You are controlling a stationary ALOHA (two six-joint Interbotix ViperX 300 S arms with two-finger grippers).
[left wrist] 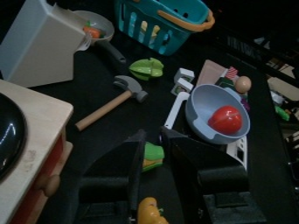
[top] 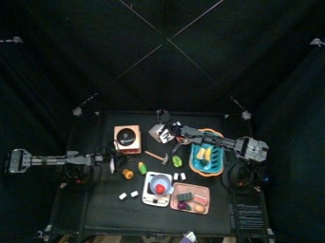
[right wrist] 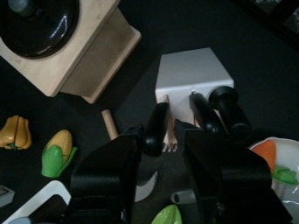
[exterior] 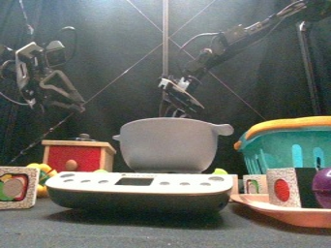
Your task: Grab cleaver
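A light-grey knife block stands on the black table, with black-handled tools in it, right beside the orange-brown box point(right wrist: 73, 45) with the black round top. My right gripper point(right wrist: 179, 105) is at a black handle sticking out of the block. Its jaws stand apart, one on each side of that handle, and its fingers point(right wrist: 156, 129) are not clamped on it. From above, the right gripper point(top: 164, 128) has reached across to the table's far middle. The left gripper point(left wrist: 173, 171) rests open at the left side, holding nothing.
A thin orange-brown stick point(right wrist: 107, 123), a corn cob point(right wrist: 56, 158) and a small white fork point(right wrist: 170, 140) lie close to the right jaws. A teal basket point(top: 206, 157), a scale with a bowl point(top: 158, 188) and a toy hammer point(left wrist: 107, 98) fill the middle.
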